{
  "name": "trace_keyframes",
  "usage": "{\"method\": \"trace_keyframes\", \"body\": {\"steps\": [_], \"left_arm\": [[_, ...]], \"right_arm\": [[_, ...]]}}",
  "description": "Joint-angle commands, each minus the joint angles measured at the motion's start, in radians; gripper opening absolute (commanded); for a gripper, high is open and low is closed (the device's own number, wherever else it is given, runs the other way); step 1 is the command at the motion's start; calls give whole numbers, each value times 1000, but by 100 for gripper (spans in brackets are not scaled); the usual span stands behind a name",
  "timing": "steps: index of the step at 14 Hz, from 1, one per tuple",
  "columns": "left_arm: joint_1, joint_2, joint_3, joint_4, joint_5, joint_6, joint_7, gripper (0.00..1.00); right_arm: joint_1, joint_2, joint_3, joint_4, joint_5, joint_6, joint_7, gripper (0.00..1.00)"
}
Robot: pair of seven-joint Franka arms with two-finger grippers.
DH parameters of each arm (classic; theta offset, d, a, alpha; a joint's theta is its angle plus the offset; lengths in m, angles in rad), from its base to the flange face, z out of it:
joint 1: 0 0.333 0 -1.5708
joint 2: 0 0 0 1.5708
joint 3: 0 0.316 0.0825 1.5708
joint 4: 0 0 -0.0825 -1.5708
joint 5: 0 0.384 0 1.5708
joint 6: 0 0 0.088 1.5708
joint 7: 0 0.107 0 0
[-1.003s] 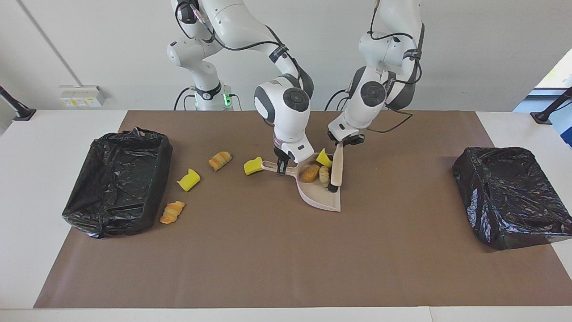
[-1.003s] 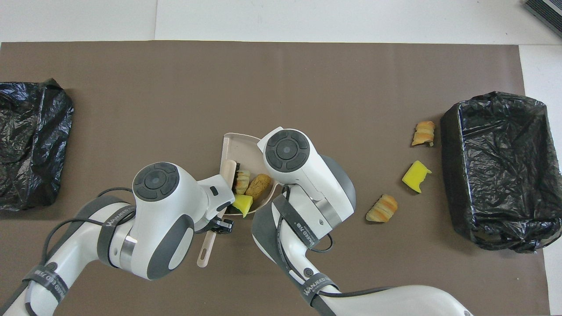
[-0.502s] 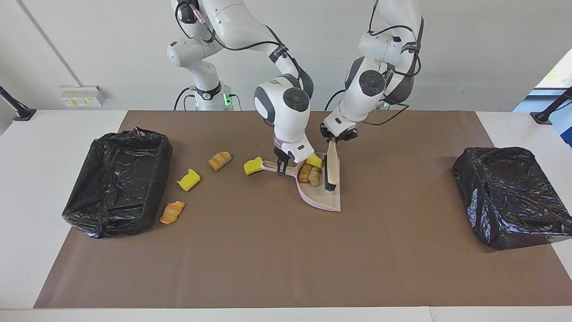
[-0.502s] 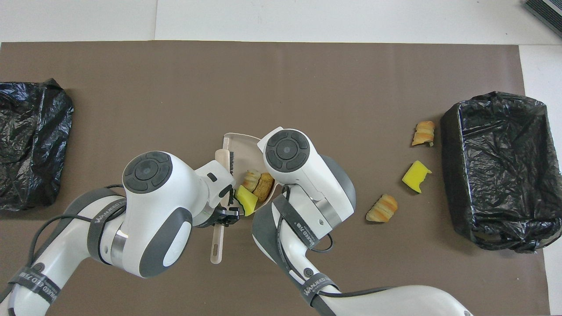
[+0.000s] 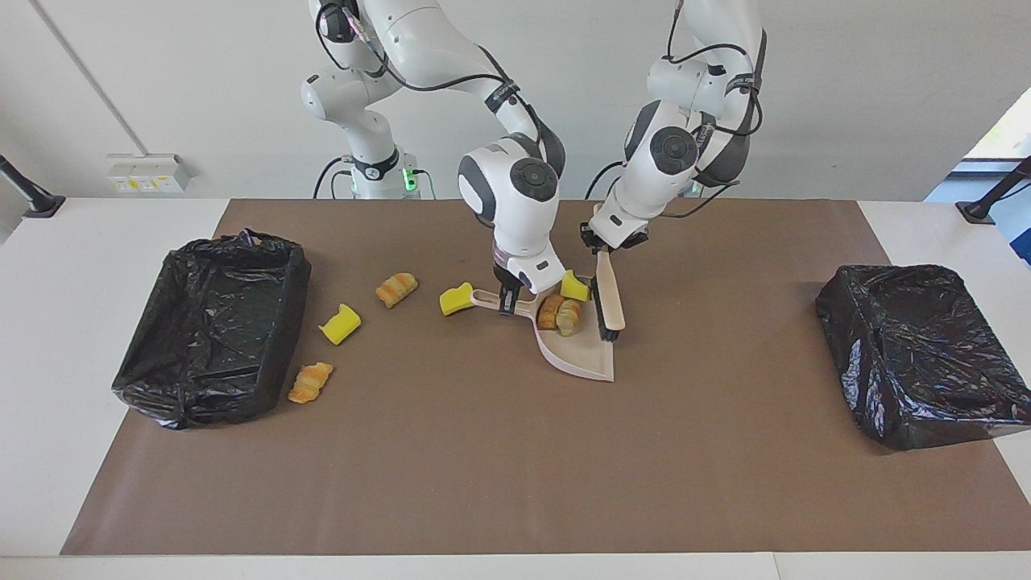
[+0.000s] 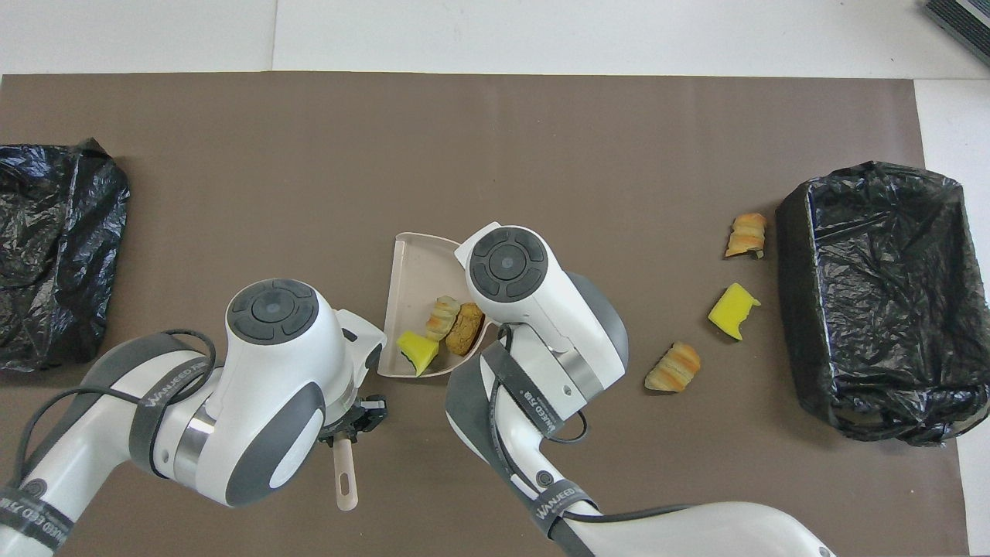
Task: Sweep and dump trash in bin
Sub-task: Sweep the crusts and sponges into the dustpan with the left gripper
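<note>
Right claw (image 5: 507,300) is clamped on the beige dustpan's handle (image 5: 487,299), facing view, at mid-table. Dustpan (image 5: 581,358) lies flat on the brown mat (image 5: 515,451), mouth toward the left arm's end. Inside it, packed toward the handle end: one yellow sponge chunk (image 5: 574,286), one brown bread lump (image 5: 551,311), one striped croissant piece (image 5: 569,317). Left claw (image 5: 606,248) is closed on the brush (image 5: 607,300), gripping its handle; brush hangs over the dustpan's edge nearest the left arm, black bristles low. Four trash pieces lie loose on the mat toward the right arm's end: a sponge chunk (image 5: 455,299) just beside the handle tip, a croissant piece (image 5: 396,289), another sponge chunk (image 5: 340,324), and a croissant piece (image 5: 310,382) near the black-lined bin (image 5: 213,322). A second lined bin (image 5: 918,354) sits at the left arm's end.

Overhead view: dustpan (image 6: 414,267) partly under the right arm's wrist; sponge chunk (image 6: 418,352), croissant piece (image 6: 442,318) and bread lump (image 6: 465,329) sit inside. Brush handle end (image 6: 346,483) pokes out below the left claw (image 6: 352,422). Three loose pieces (image 6: 733,311) show near the bin (image 6: 870,302).
</note>
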Motion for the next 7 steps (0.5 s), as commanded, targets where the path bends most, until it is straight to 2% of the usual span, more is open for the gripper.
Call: {"method": "trace_keyframes", "body": {"steps": [1, 3, 5, 7], "left_arm": [[-26, -127, -18, -111, 18, -7, -56, 0], [-99, -202, -46, -198, 18, 31, -67, 0], [-185, -278, -63, -291, 17, 132, -145, 0], [-297, -303, -63, -330, 14, 230, -208, 0]], "right_arm": [[-23, -26, 5, -11, -5, 19, -19, 0], [-61, -52, 7, -8, 4, 12, -43, 0], [-100, -84, 7, 0, 29, -20, -106, 0], [-132, -122, 5, 2, 56, -65, -140, 0]]}}
